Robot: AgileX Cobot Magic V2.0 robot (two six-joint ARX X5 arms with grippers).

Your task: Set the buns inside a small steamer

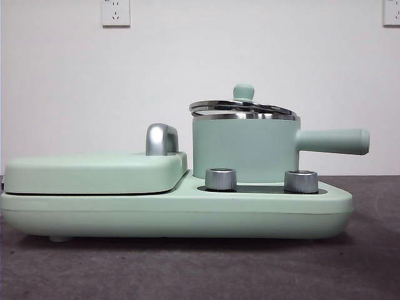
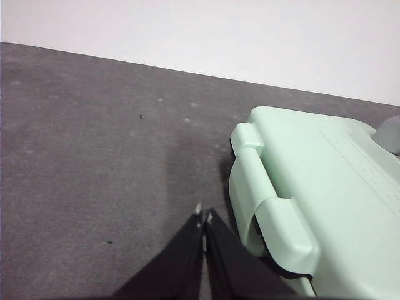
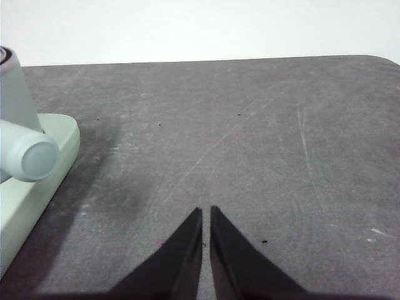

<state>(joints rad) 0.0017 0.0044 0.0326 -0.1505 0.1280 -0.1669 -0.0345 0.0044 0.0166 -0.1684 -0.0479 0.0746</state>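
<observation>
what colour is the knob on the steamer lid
Mint green, matching the pot; the knob shows best in the front view, above the steel-rimmed lid.

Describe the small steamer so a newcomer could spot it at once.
Find the long mint-green cooker base on the grey table. On its hotplate end, behind two steel knobs, stands the small steamer: a mint-green cylindrical pot. Unlike the flat griddle cover beside it, it is tall, has a straight side handle and a steel-rimmed lid with a green knob.
</observation>
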